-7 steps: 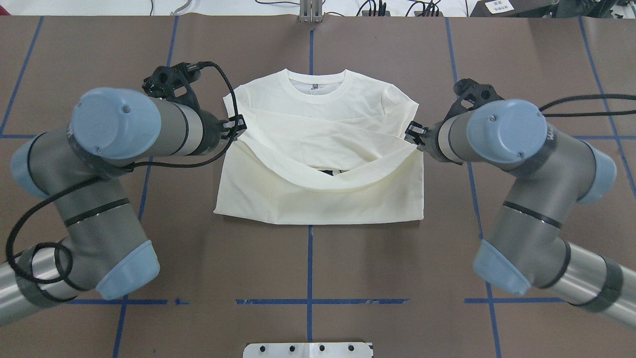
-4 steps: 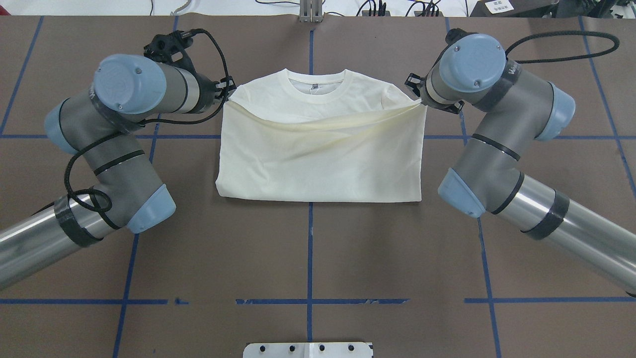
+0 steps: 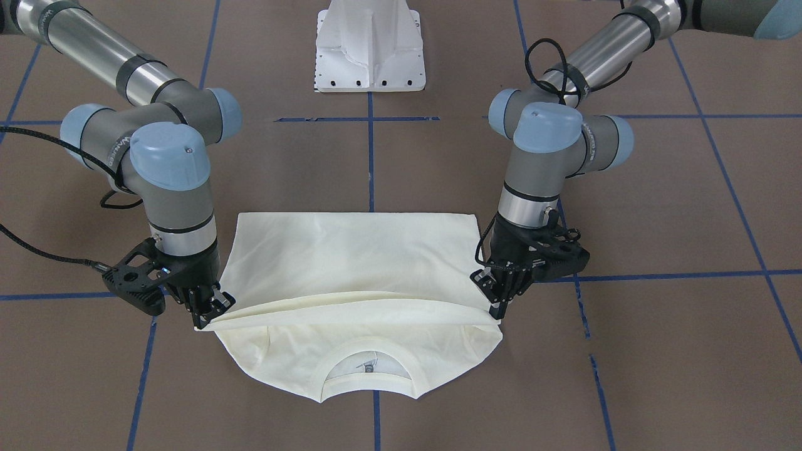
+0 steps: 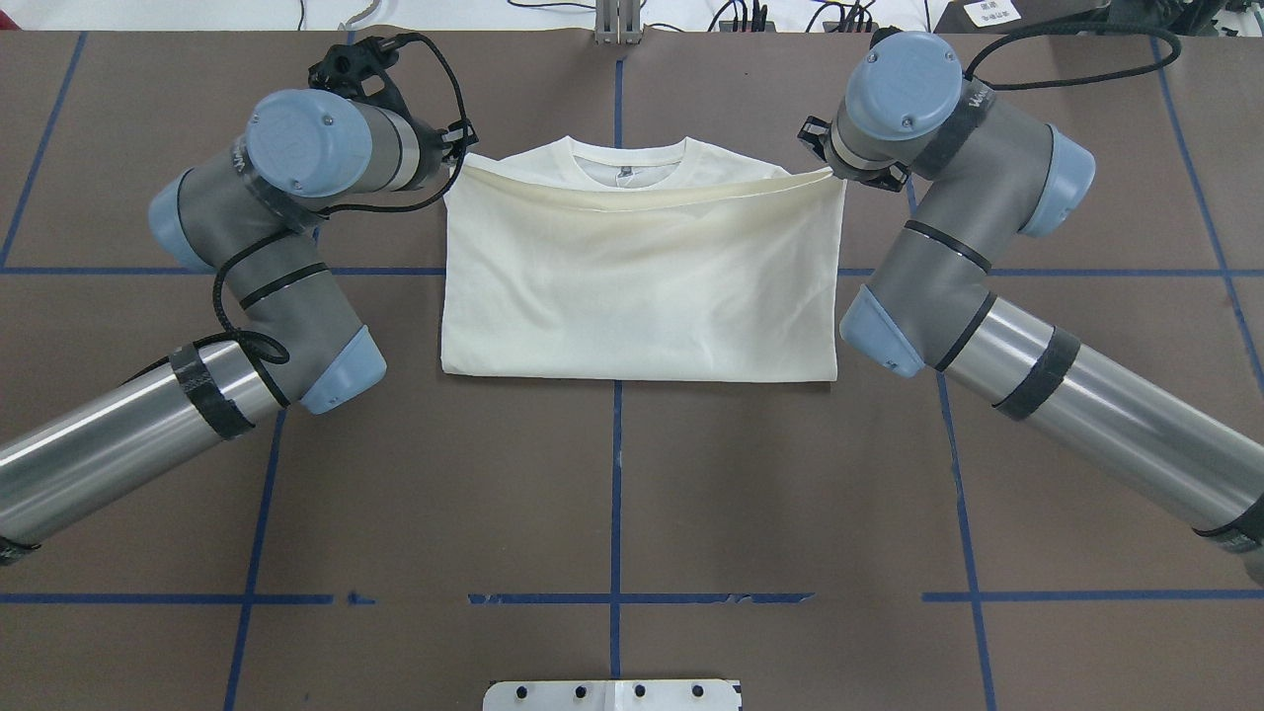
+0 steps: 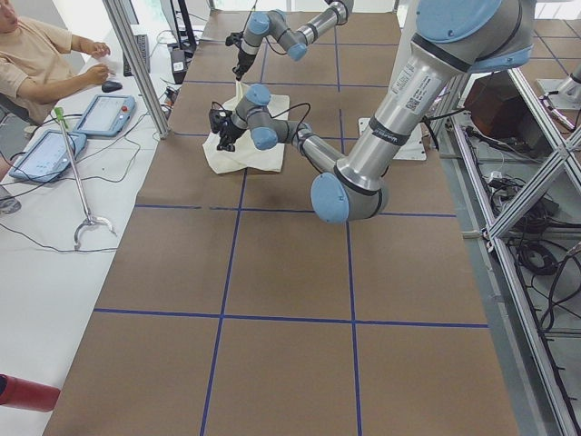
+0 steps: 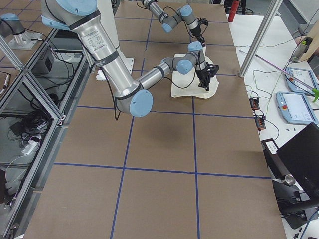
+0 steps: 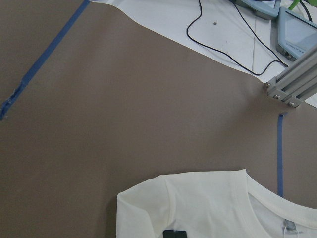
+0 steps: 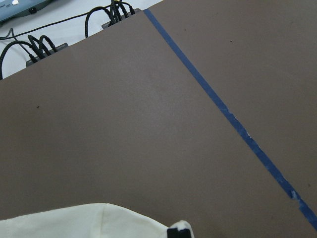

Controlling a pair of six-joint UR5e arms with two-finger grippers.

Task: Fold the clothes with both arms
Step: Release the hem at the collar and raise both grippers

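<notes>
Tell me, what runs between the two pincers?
The folded-over edge of the T-shirt, stretched from left pincer to right pincer, just short of the collar; the overhead view shows it.

In the overhead view the lower half of the bench lies open, crossed only by flat blue tape lines, with free passage down to the white base plate at bottom centre. The T-shirt fills the upper middle. Its flanks are blocked: the left arm slants in from lower left and the right arm from lower right, elbows just beside the cloth. In the front-facing view the right claw, at left, and the left claw, at right, stand pinched on the raised fold's ends. Above the collar a narrow bare strip ends at a metal post and cables.
</notes>
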